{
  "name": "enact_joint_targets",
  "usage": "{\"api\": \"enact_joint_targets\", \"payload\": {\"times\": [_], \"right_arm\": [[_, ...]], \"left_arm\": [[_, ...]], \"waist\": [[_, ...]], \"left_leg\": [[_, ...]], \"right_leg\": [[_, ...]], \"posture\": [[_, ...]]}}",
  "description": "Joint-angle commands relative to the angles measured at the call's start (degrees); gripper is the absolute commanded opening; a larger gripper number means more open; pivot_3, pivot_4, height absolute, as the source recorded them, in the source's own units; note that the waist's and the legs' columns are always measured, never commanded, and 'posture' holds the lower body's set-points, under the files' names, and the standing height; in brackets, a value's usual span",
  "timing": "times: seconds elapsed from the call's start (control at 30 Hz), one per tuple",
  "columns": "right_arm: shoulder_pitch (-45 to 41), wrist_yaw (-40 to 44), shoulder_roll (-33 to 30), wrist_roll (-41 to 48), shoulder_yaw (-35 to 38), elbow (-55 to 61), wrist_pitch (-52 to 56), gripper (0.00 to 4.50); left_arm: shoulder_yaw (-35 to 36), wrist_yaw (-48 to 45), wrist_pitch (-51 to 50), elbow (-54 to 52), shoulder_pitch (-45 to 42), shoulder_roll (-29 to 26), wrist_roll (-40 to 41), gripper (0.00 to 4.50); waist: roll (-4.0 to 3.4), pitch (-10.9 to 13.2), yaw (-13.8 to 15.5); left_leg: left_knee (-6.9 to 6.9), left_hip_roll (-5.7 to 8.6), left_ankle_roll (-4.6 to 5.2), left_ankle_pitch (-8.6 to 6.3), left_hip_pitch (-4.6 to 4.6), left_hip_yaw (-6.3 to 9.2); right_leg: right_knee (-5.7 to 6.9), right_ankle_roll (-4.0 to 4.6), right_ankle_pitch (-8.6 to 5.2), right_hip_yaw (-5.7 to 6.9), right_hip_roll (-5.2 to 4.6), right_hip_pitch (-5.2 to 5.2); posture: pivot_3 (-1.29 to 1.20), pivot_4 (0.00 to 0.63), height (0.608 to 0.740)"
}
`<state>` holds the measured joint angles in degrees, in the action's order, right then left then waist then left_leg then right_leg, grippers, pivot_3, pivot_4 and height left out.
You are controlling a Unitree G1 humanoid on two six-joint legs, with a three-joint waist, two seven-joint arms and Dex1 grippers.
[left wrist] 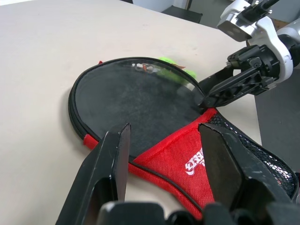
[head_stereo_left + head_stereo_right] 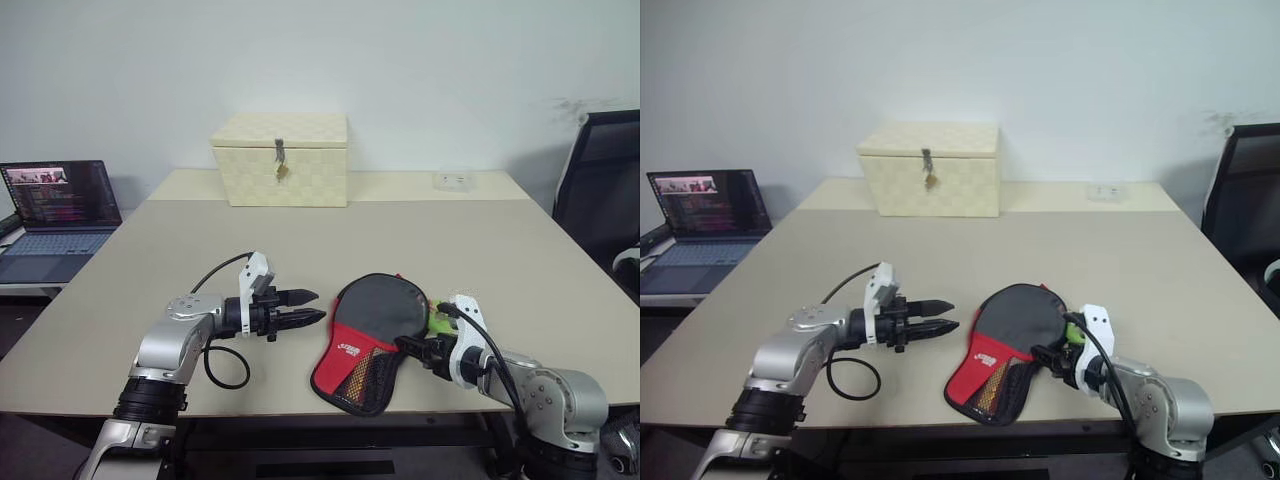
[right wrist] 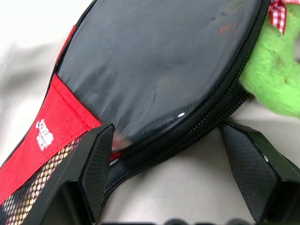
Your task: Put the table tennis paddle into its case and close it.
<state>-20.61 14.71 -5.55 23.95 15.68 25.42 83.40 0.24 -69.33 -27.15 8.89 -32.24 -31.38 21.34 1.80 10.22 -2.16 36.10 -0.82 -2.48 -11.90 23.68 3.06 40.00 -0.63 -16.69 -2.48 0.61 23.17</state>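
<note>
From the head views the table tennis paddle [image 2: 385, 303] lies inside the case [image 2: 352, 372] on the tabletop [image 2: 300, 240], zipped, while wrist views show the left end effector [image 1: 164, 154] and right end effector [image 3: 180, 164] apart, empty.

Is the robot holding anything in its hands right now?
No. The left gripper hangs open beside the case; the right gripper is open at the paddle's edge.

Head pair looks down over table [image 2: 500, 240]; wrist views close on case [image 1: 178, 159].
</note>
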Motion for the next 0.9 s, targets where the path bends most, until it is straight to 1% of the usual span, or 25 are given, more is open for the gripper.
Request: {"api": "enact_joint_targets", "payload": {"times": [0.03, 0.1, 0.13, 0.23, 0.27, 0.37, 0.4, 0.53, 0.63, 0.67, 0.9], "right_arm": [[-1.55, 0.54, -1.76, -0.68, -2.56, -4.6, -5.37, 3.24], [-3.14, 2.3, -4.12, -0.72, -4.81, -7.8, -8.14, 2.56], [-4.03, 3.48, -5.44, -0.64, -6.13, -9.41, -9.58, 2.13], [-6.62, 6.11, -8.43, -0.6, -8.77, -13.56, -12.81, 1.15], [-7.46, 6.96, -9.35, -0.68, -9.57, -14.92, -13.84, 0.9], [-13.57, 13.07, -13.86, -2.19, -14.72, -22.72, -19.91, 0.14], [-14.73, 14.16, -14.62, -2.4, -15.82, -24.27, -21.0, 0.01], [-19.54, 19.12, -15.98, -3.79, -20.74, -30.03, -25.65, 0.01], [-21.64, 20.12, -15.82, -5.39, -22.99, -33.59, -27.89, 0.01], [-21.96, 20.27, -15.72, -5.82, -23.35, -34.43, -28.32, 0.01], [-19.27, 20.51, -16.57, -6.0, -23.8, -32.72, -26.44, 0.01]], "left_arm": [[-0.16, 0.12, 0.76, -1.49, -0.8, -0.85, 0.57, 2.51], [-0.19, 0.13, 0.77, -1.46, -0.85, -0.85, 0.55, 2.51], [-0.2, 0.14, 0.75, -1.47, -0.87, -0.85, 0.56, 2.51], [-0.25, 0.13, 0.81, -1.45, -0.88, -0.86, 0.52, 2.51], [-0.26, 0.14, 0.84, -1.43, -0.88, -0.85, 0.52, 2.51], [-0.39, 0.39, 0.8, -1.79, -0.51, -0.72, 0.48, 2.51], [-0.41, 0.46, 0.8, -1.89, -0.42, -0.7, 0.49, 2.51], [-0.39, 0.83, 0.68, -2.34, 0.02, -0.83, 0.68, 2.51], [-0.37, 1.21, 0.69, -2.78, 0.51, -1.04, 0.79, 2.51], [-0.33, 1.38, 0.65, -2.89, 0.6, -1.09, 0.85, 2.51], [-0.14, 1.74, 0.72, -3.43, 1.23, -1.79, 0.91, 2.51]], "waist": [[0.0, 0.0, -0.33], [0.0, 0.0, -0.73], [0.0, 0.0, -0.87], [0.0, 0.0, -1.26], [0.0, 0.0, -1.3], [-0.02, 0.02, -1.56], [-0.02, 0.02, -1.56], [-0.02, 0.02, -1.25], [-0.02, 0.02, -1.12], [-0.02, 0.02, -1.11], [-0.02, 0.02, -1.04]], "left_leg": [[0.0, 0.0, 0.0, 0.0, -0.02, -0.02], [0.0, -0.01, 0.0, 0.01, -0.07, -0.08], [0.0, -0.01, 0.01, 0.01, -0.11, -0.11], [0.0, -0.03, 0.03, 0.03, -0.17, -0.16], [-0.01, -0.03, 0.03, 0.03, -0.18, -0.18], [-0.03, -0.05, 0.04, 0.03, -0.19, -0.21], [-0.03, -0.05, 0.04, 0.03, -0.2, -0.23], [-0.06, -0.04, 0.05, 0.02, -0.09, -0.15], [-0.05, -0.03, 0.05, 0.01, 0.04, -0.08], [-0.05, -0.03, 0.05, 0.01, 0.07, -0.05], [-0.05, -0.04, 0.05, 0.01, 0.08, 0.01]], "right_leg": [[0.0, 0.0, 0.0, 0.0, 0.01, 0.0], [0.0, -0.01, 0.0, 0.0, 0.03, -0.02], [0.01, -0.03, 0.02, -0.01, 0.05, -0.04], [0.02, -0.04, 0.03, -0.04, 0.08, -0.06], [0.02, -0.04, 0.03, -0.05, 0.09, -0.06], [0.01, -0.04, 0.03, -0.09, 0.12, -0.05], [0.01, -0.04, 0.04, -0.1, 0.12, -0.05], [-0.03, -0.03, 0.03, -0.05, 0.12, -0.01], [-0.07, 0.01, 0.06, -0.05, 0.07, 0.04], [-0.07, 0.18, 0.15, -0.05, 0.04, 0.05], [-0.07, 0.22, 0.18, -0.02, 0.02, 0.06]], "posture": [[0.0, 0.15, 0.74], [0.0, 0.15, 0.74], [0.0, 0.15, 0.74], [0.0, 0.15, 0.74], [0.0, 0.15, 0.74], [0.0, 0.15, 0.74], [0.0, 0.15, 0.74], [0.0, 0.15, 0.74], [0.0, 0.15, 0.74], [0.0, 0.15, 0.74], [0.0, 0.15, 0.74]]}}
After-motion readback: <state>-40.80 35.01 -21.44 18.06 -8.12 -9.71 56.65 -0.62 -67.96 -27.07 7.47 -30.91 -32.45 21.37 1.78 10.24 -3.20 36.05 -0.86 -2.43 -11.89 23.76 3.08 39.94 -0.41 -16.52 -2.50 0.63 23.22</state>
